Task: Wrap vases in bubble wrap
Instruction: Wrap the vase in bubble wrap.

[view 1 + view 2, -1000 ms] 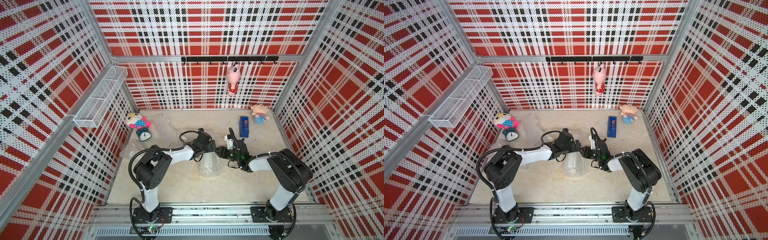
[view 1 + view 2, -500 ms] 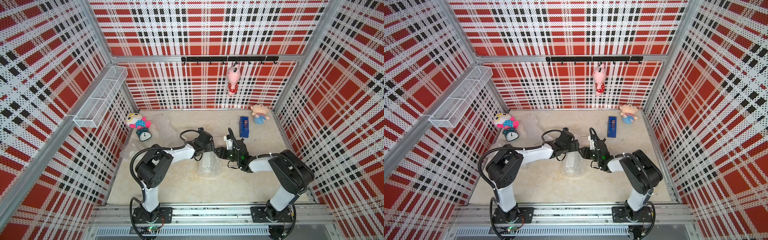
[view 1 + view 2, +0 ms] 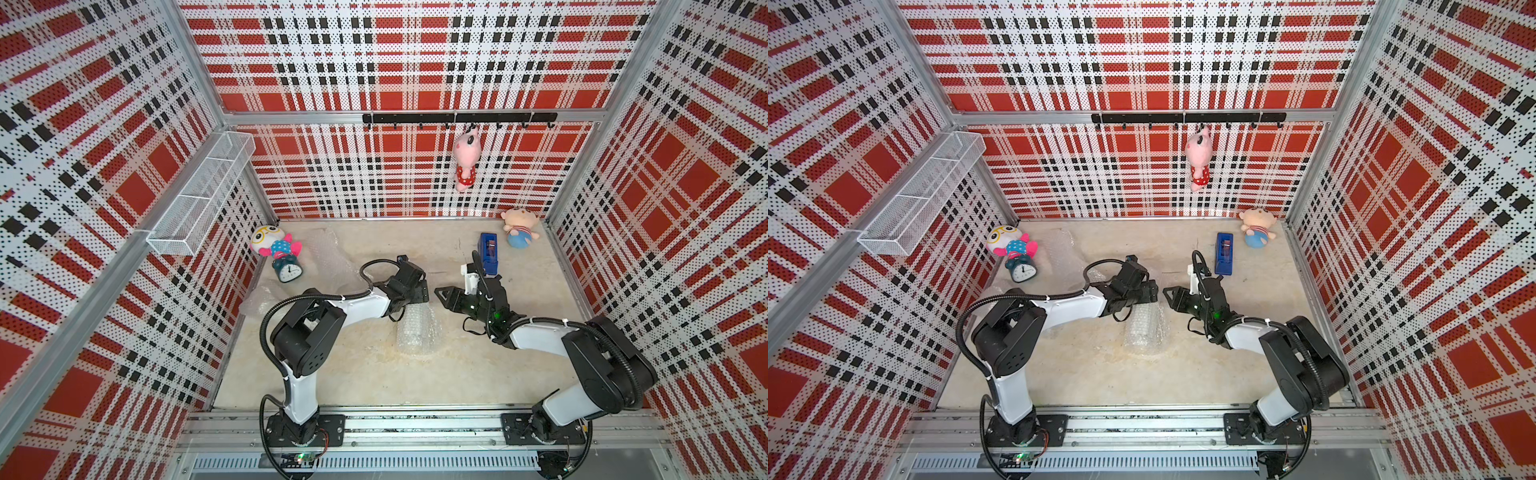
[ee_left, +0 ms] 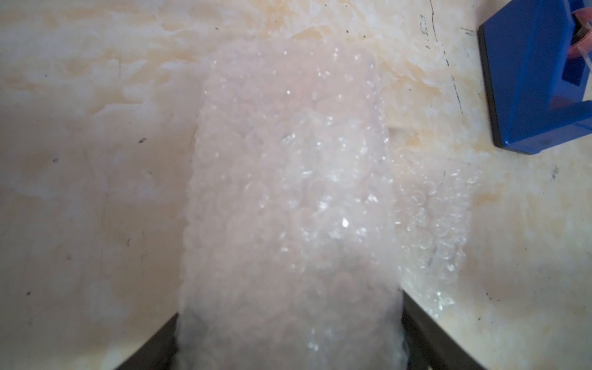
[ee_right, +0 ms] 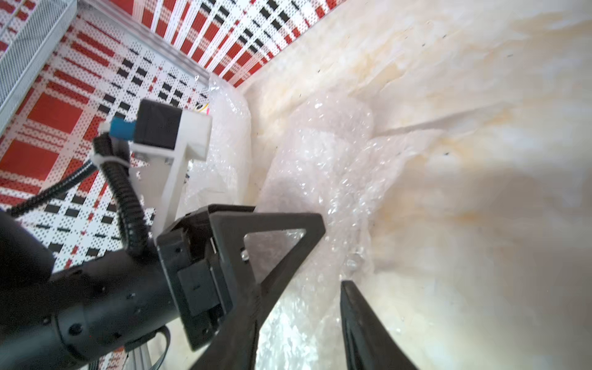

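Observation:
A vase lies on its side near the table's middle, wholly covered in bubble wrap (image 3: 415,334) (image 3: 1144,332); only its pale cylinder shape shows through. My left gripper (image 3: 415,296) (image 3: 1144,293) reaches over its top, and in the left wrist view the wrapped vase (image 4: 288,192) fills the gap between the black fingers (image 4: 426,336), which press on both sides. My right gripper (image 3: 442,296) (image 3: 1170,294) hangs just right of it, jaws apart, nothing between them. The right wrist view shows the wrapped bundle (image 5: 320,166) beyond that gripper (image 5: 298,307).
Loose bubble wrap sheets lie at the back left (image 3: 328,257) and by the left wall (image 3: 259,299). A blue tape dispenser (image 3: 488,249) (image 4: 538,73) stands behind the right gripper. Plush toys (image 3: 272,245) (image 3: 519,228), an alarm clock (image 3: 289,270) and a wall basket (image 3: 199,199) line the edges.
My left gripper's jaws have closed in on the wrapped vase. The right gripper's jaws have widened and let go of the wrap. The left arm stayed nearly in place; the right arm drew back to the right and up a little.

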### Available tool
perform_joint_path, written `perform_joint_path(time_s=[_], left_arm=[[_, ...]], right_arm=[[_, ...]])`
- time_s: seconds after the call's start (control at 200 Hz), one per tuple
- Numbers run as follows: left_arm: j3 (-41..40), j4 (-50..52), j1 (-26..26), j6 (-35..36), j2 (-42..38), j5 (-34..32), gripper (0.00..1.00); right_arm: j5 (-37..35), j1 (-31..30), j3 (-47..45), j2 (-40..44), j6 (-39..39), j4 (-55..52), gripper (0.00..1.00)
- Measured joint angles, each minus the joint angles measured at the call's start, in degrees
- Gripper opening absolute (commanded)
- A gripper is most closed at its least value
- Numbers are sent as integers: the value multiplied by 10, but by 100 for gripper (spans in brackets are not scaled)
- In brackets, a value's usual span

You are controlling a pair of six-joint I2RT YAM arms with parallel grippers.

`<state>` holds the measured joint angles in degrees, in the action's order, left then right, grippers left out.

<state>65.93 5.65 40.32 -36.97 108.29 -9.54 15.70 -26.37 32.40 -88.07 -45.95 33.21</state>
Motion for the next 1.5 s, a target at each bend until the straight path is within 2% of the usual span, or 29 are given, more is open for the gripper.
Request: perform_joint_path(time_s=[0.185,0.421,0.681,0.872,1.182,1.348,1.503], left_arm=[[0,0,0,0,0,0,69],[-1,-1,0,0,0,0,68],[-3,-4,0,0,0,3,71],[-21,-26,-5,1,-10,28,80],[-78,-63,-24,-13,-53,63,94],[-87,-84,-31,-20,-76,81,99],[-87,-107,-30,-19,-82,101,99]], right_arm=[[-16,17,11,-27,1,-31,39],[-41,17,97,-114,43,-104,35],[19,15,109,-160,57,-79,34],[79,6,107,-160,46,-14,32],[93,-10,106,-160,41,18,31],[93,-11,105,-161,36,32,30],[96,-16,105,-161,34,36,28]])
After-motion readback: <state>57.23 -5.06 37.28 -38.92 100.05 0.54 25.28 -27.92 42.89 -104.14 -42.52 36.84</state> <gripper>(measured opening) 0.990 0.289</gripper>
